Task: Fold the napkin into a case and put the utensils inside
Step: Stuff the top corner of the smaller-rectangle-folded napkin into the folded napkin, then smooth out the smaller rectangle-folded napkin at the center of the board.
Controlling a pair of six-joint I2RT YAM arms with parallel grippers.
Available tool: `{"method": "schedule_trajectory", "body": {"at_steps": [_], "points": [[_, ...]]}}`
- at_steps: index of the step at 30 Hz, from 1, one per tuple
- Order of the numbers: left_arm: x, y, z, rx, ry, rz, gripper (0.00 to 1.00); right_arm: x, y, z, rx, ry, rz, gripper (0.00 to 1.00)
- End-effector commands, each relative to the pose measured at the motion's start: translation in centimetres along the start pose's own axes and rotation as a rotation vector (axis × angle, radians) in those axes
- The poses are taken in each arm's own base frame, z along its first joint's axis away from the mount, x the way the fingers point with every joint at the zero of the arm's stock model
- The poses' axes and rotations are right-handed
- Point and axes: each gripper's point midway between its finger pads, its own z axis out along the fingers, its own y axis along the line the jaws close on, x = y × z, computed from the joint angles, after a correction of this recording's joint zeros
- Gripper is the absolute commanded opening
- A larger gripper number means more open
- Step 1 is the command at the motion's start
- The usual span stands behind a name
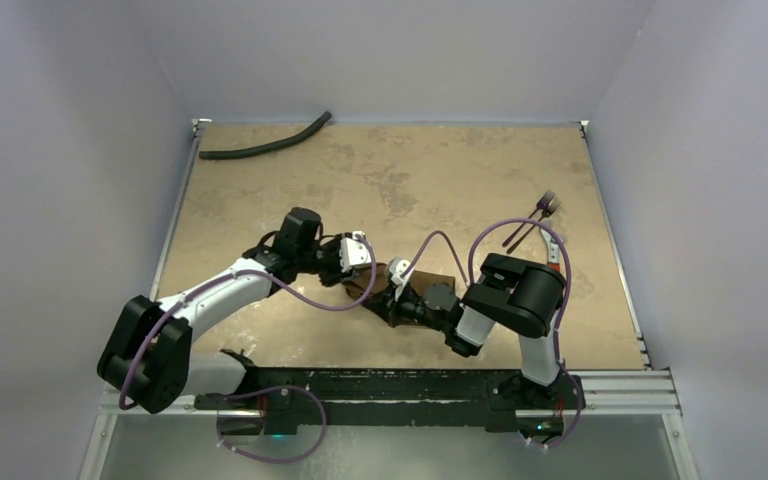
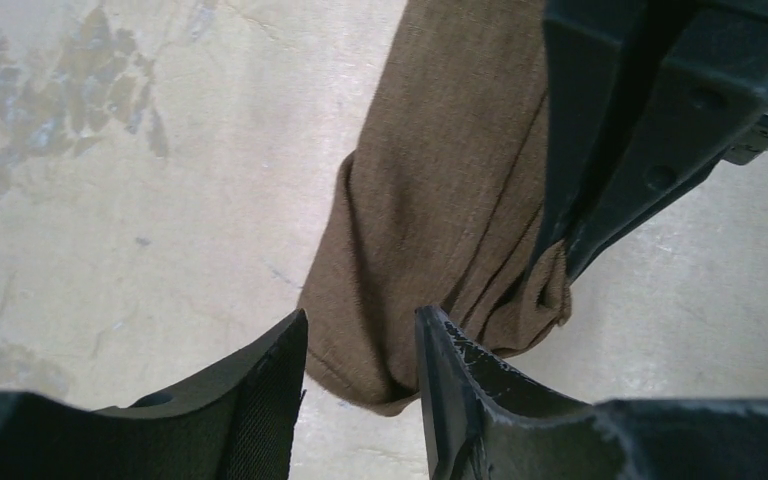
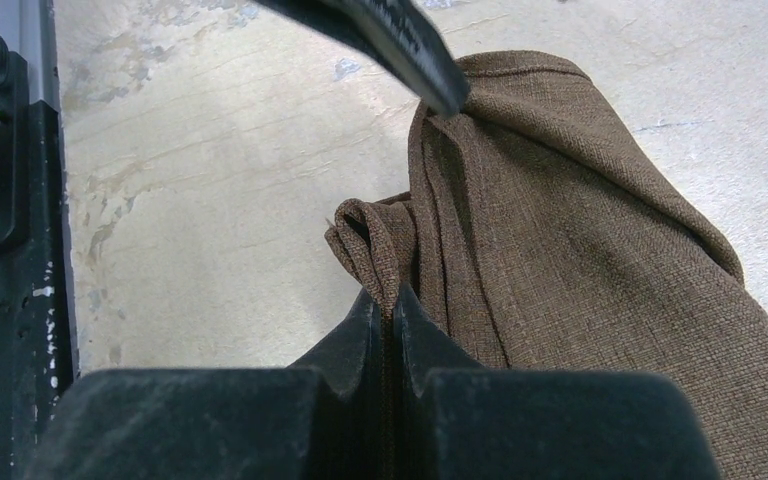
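The brown napkin (image 1: 364, 288) lies bunched near the table's front middle, between my two grippers. My right gripper (image 3: 387, 295) is shut on a gathered fold of the napkin (image 3: 580, 230). The left gripper (image 2: 360, 325) is open, its fingers astride the napkin's (image 2: 440, 180) lower hemmed corner with a gap on either side. In the left wrist view the right gripper's dark fingers (image 2: 640, 120) pinch the cloth at upper right. The purplish utensils (image 1: 535, 222) lie together at the far right, apart from both grippers.
A long black curved hose (image 1: 265, 145) lies at the back left corner. The black front rail (image 1: 410, 385) runs along the near edge, close in front of the right gripper. Purple cables loop over both arms.
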Motion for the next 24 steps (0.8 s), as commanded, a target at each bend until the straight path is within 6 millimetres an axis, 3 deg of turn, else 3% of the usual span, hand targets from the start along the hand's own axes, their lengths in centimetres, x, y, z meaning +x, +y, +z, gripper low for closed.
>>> {"method": "schedule_trajectory", "body": {"at_steps": [1, 6, 13, 19, 24], "points": [[0.6, -0.7, 0.9, 0.01, 0.001, -0.006, 0.39, -13.3, 3.4, -1.9, -0.134, -0.525, -0.047, 0.0], [1.0, -0.2, 1.6, -0.018, 0.004, 0.039, 0.27, -13.0, 3.5, -1.8, -0.143, -0.521, -0.03, 0.0], [0.8, -0.5, 2.9, -0.024, 0.001, 0.076, 0.27, -12.9, 3.8, -1.6, -0.159, -0.514, -0.006, 0.0], [2.0, 0.0, 3.2, -0.081, 0.037, 0.083, 0.26, -13.0, 4.1, -1.5, -0.179, -0.514, 0.015, 0.0], [2.6, 0.0, 3.2, -0.09, 0.057, 0.074, 0.42, -13.0, 4.2, -1.5, -0.187, -0.504, 0.037, 0.0]]}}
